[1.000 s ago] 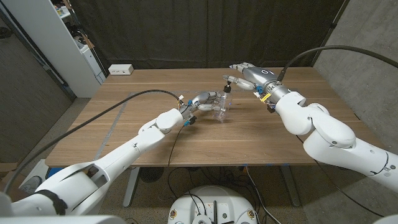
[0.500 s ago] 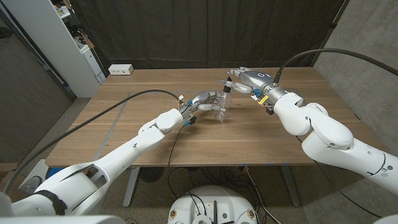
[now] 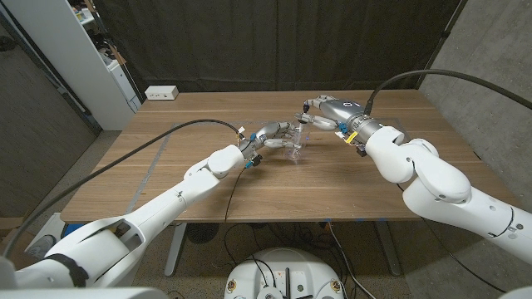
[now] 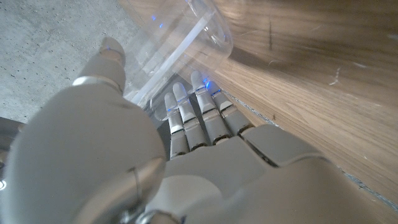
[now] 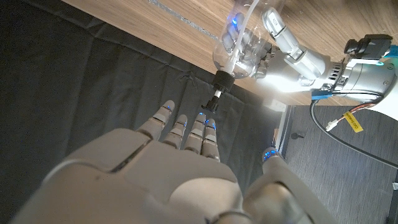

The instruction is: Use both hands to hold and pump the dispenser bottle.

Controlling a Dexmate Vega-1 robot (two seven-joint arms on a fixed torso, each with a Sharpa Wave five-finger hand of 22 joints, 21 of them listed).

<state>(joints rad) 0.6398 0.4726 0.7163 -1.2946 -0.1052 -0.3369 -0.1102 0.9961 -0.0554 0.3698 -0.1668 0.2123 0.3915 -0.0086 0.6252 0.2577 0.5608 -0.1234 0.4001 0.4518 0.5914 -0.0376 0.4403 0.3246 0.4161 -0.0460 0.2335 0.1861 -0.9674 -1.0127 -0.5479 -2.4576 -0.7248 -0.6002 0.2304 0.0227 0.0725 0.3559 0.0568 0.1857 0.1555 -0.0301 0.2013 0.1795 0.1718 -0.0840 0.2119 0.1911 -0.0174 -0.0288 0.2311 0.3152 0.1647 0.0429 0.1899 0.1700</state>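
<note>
The clear plastic dispenser bottle (image 3: 294, 143) stands on the wooden table (image 3: 166, 166). The left robot hand (image 3: 272, 135) grips its side. The right robot hand (image 3: 322, 110) hovers just above its pump, fingers spread, holding nothing.

A lab or test room rather than a home: a bare wooden worktop (image 3: 208, 178) stands on a concrete floor (image 3: 50, 108), with a black curtain (image 3: 274, 41) hung behind it beyond the hands. A white shelving unit (image 3: 91, 50) holds cluttered gear, and a white power strip (image 3: 161, 93) lies at the worktop's far edge.
</note>
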